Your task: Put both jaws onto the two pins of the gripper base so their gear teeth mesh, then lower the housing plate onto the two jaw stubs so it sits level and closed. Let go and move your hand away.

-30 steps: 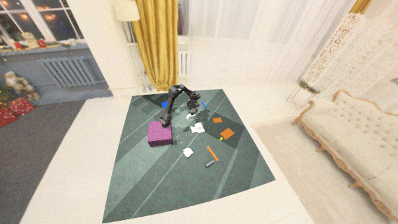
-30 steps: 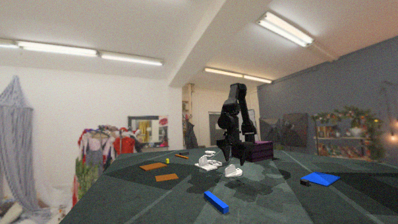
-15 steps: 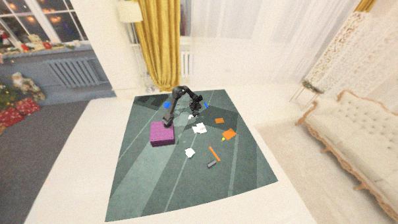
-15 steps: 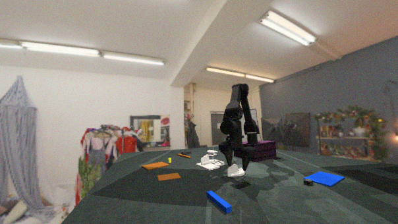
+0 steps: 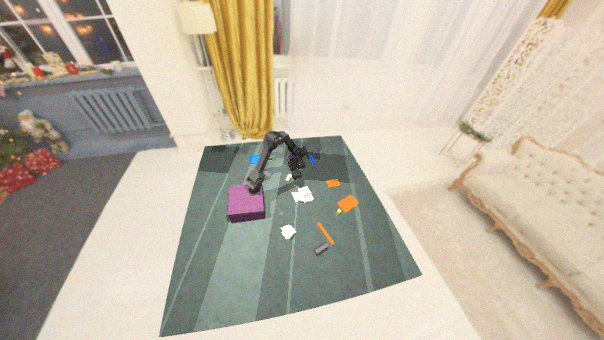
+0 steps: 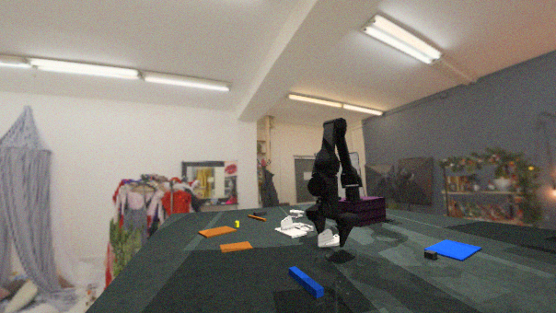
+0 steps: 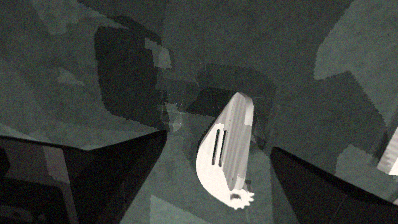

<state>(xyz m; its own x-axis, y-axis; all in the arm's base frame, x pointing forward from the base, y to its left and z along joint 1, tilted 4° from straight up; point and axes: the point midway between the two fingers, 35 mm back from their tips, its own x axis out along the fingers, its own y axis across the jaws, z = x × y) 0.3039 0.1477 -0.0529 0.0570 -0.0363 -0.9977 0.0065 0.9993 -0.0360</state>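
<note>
A loose white jaw (image 5: 288, 177) (image 6: 328, 239) (image 7: 232, 150) lies on the mat, its toothed end toward the bottom of the wrist view. My gripper (image 5: 294, 173) (image 6: 330, 237) (image 7: 217, 143) is open and empty, low over this jaw, with one finger on each side. The white gripper base (image 5: 296, 197) (image 6: 295, 234) lies on the mat beside it; a second white jaw (image 6: 286, 223) rises at the base, but whether it sits on a pin cannot be told. Only a white edge shows at the right of the wrist view. The white piece that looks like the housing plate (image 5: 288, 231) (image 6: 296, 213) lies apart.
The purple block (image 5: 246, 201) (image 6: 370, 209) stands under the arm's foot. Two orange plates (image 5: 348, 203) (image 5: 333, 183), a yellow piece (image 5: 339, 211), an orange bar (image 5: 325, 233) and a grey block (image 5: 321, 249) lie around. A blue bar (image 6: 306, 282) and a blue plate (image 6: 453, 249) lie beyond the gripper.
</note>
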